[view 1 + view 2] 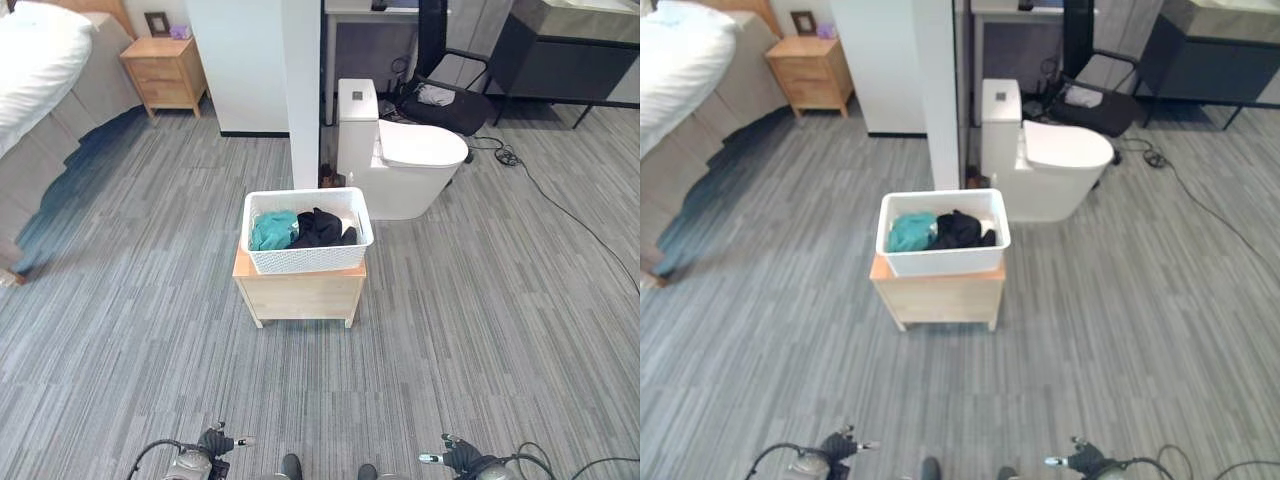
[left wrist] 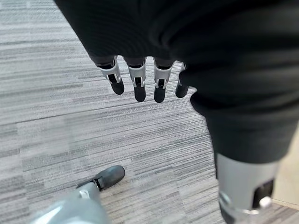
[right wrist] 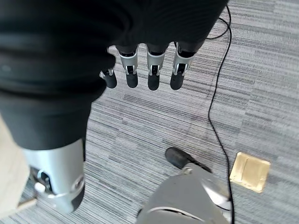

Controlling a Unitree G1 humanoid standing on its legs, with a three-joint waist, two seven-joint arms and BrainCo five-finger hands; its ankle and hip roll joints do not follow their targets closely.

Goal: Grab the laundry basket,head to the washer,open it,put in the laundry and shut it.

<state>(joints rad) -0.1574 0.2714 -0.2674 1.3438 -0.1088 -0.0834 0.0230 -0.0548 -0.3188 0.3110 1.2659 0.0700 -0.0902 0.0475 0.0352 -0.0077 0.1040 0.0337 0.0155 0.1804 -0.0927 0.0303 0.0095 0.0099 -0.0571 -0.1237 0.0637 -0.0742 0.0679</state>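
Observation:
A white laundry basket (image 1: 306,257) stands on a small wooden cabinet (image 1: 300,296) in the middle of the floor, some way ahead of me. In it lie a teal cloth (image 1: 271,230) and a black garment (image 1: 320,229). My left hand (image 2: 138,84) hangs low over the grey floor, fingers straight and holding nothing. My right hand (image 3: 153,74) hangs the same way on the other side, fingers straight and empty. Both hands are far from the basket.
Behind the basket stand a white pillar (image 1: 300,90) and a white toilet (image 1: 410,160). A bed (image 1: 40,60) and wooden nightstand (image 1: 165,72) are at the far left. A dark chair (image 1: 450,100), a dark cabinet (image 1: 570,50) and a floor cable (image 1: 570,215) are far right.

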